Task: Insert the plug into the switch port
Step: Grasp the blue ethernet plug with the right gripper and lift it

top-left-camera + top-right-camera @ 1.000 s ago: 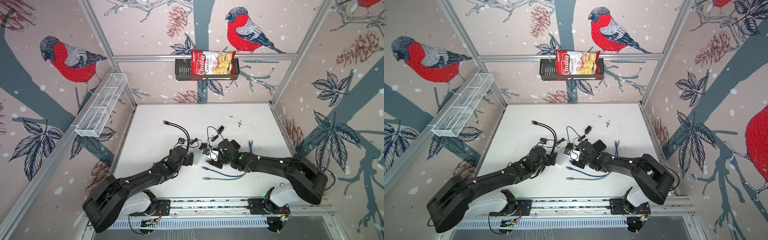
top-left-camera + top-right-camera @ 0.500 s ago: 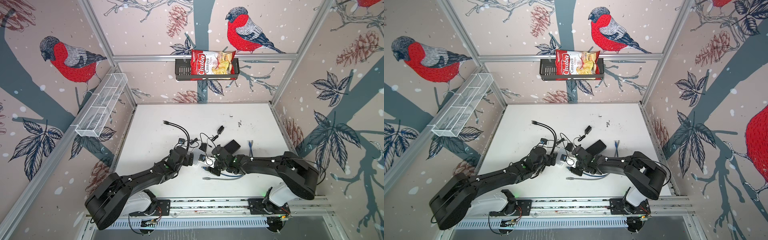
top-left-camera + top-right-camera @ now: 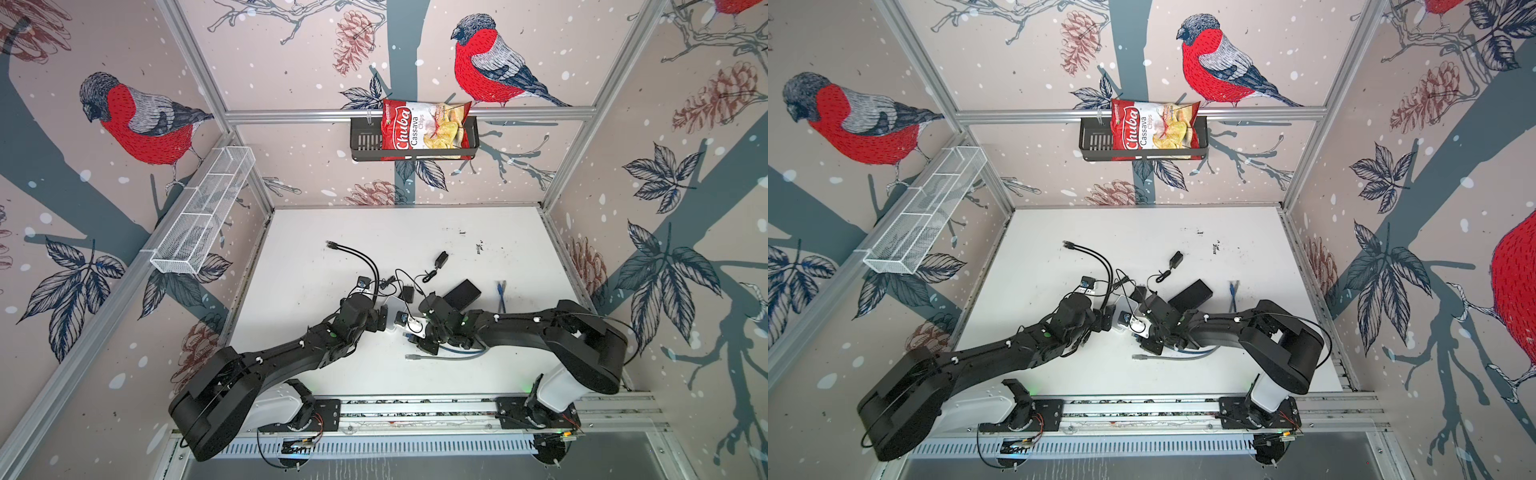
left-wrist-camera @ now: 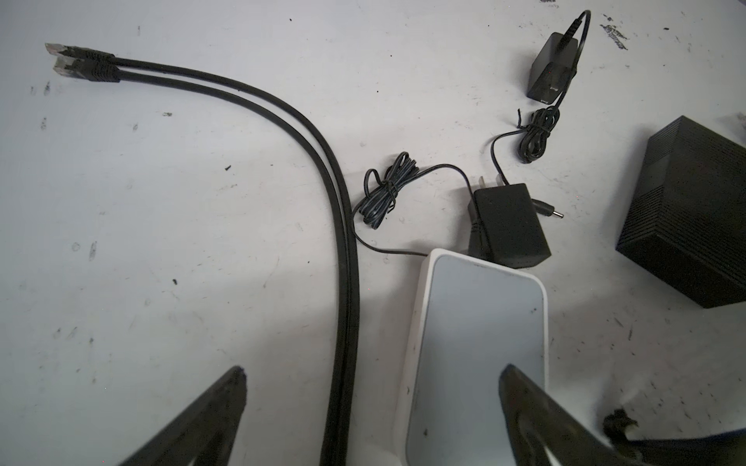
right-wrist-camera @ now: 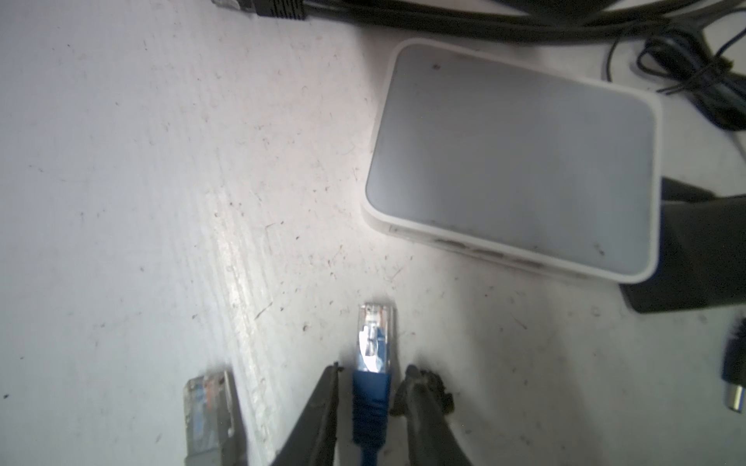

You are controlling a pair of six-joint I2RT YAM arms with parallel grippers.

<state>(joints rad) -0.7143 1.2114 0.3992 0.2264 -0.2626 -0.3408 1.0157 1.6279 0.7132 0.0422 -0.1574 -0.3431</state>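
Overhead, both top views show the hands meeting at the white switch (image 3: pixel 391 309) on the table (image 3: pixel 415 224). Left wrist: the left hand (image 4: pixel 373 369) gapes wide over the switch. Right wrist: the right hand (image 5: pixel 371 371) straddles the blue plug (image 5: pixel 373 343); whether it pinches, I cannot tell. The plug's long axis meets the port face askew, so pushing could jam it.

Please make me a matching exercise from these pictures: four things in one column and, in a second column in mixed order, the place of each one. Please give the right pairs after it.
Things
1. blue plug
2. grey plug
3. chips bag
4. white switch

Places
A. in the black basket
B. between the fingers of the right tool
C. flat on the table, next to a black adapter
D. on the table beside the right tool, outside its fingers

Pairs: 1-B, 2-D, 3-A, 4-C
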